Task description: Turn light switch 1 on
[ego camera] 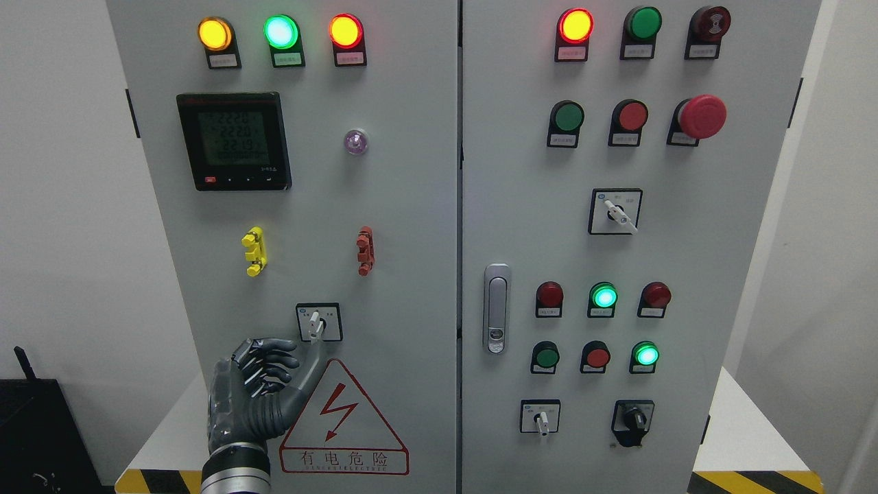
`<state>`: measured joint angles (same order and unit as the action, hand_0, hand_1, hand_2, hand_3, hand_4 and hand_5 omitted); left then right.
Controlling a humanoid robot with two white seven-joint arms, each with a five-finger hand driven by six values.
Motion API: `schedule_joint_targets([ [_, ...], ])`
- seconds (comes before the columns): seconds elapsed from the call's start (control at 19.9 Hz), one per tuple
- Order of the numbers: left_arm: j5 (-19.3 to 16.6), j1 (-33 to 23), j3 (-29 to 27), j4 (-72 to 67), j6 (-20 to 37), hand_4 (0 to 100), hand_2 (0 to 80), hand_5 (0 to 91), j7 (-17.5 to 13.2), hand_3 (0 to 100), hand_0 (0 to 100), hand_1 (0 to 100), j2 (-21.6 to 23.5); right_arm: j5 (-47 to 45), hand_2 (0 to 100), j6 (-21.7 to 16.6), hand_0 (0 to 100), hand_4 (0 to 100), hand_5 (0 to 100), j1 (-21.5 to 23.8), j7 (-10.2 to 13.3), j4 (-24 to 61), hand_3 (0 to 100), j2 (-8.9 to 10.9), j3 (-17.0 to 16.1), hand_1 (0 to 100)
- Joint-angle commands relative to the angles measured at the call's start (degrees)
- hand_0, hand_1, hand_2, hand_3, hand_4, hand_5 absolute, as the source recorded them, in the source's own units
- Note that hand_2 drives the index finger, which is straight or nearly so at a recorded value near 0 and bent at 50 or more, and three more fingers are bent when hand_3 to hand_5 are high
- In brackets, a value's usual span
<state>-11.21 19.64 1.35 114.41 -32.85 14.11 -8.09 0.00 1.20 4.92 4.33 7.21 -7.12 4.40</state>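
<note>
A small rotary selector switch [317, 322] with a white lever sits in a black-framed plate low on the left cabinet door [384, 206]. Its lever stands nearly upright. My left hand [285, 360], dark grey, rises from the bottom left, just below and left of the switch. Its four fingers [264, 363] are curled in towards the palm and hold nothing. The thumb [309, 363] sticks up, and its tip reaches the lever's lower end. My right hand is out of view.
Above the switch are yellow [254, 250] and red [365, 251] terminal blocks, a digital meter [233, 140] and three lit lamps. A red warning triangle [341, 425] lies beside my hand. The right door [727, 274] carries a handle [496, 309], buttons, lamps and several rotary switches.
</note>
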Motion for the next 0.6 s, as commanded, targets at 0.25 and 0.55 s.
schedule_joint_targets([
  [0.25,-0.13,0.92,0.93,-1.65,-0.29,78,52.9,68.6,0.13,74,9,77,-0.34,-1.41,0,0.03,0,0,0,0.0,-0.02,0.0,0,0.0,0.0,0],
  [0.55,-0.13,1.27,0.93,-1.83,-0.73,79,53.3,68.5,0.13,74,11,76,-0.43,-1.41,0,0.03,0,0,0,0.0,-0.02,0.0,0,0.0,0.0,0],
])
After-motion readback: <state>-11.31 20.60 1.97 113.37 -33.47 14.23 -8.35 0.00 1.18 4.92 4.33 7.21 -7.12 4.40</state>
